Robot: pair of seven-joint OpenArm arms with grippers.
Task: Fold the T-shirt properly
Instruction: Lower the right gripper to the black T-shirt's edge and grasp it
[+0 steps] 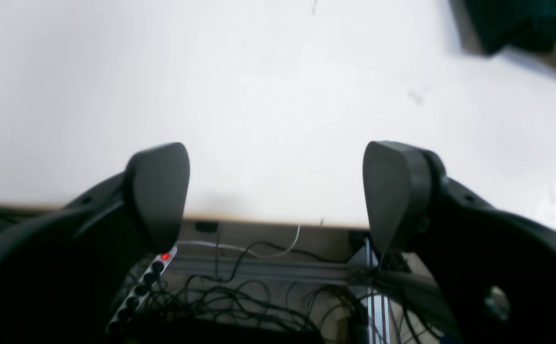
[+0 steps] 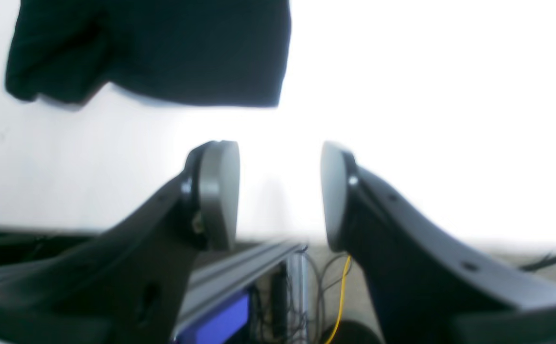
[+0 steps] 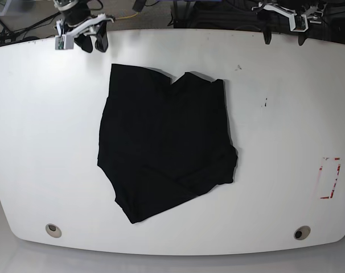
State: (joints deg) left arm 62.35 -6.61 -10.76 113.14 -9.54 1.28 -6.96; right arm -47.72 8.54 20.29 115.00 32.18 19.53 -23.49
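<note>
Fabric lies in the middle of your white table (image 3: 41, 142): the T-shirt (image 3: 167, 142), plain black, is bunched into a rough, lopsided block with uneven edges and a folded flap along its lower right side. It sits well apart from both of your arms, which are moving at the far edge of the table in the base view.

Your left gripper (image 3: 283, 38) is at the far right corner of that view. From its wrist camera you see its jaws spread wide, with only bare table between the two dark pads (image 1: 158, 191) and nothing held. The T-shirt (image 1: 526, 28) shows only as a dark patch in the upper right corner of that view, far off to the side of the jaws and not touching them.

Your right gripper (image 3: 93, 41) is at the far left corner in the base view, just beyond the table edge from the shirt's nearest corner. Its jaws stand part-way apart, a narrower gap than the left's, and the grey pads (image 2: 218, 191) close on nothing; only white table shows between them. In that wrist view the T-shirt (image 2: 163, 52) lies ahead of the jaws and to their left, clear of both fingers, with a strip of table between its near hem and the fingertips.

Below the table edge, both wrist views show cables (image 1: 239, 296), and the left one also shows a power strip (image 1: 141, 291).
</note>
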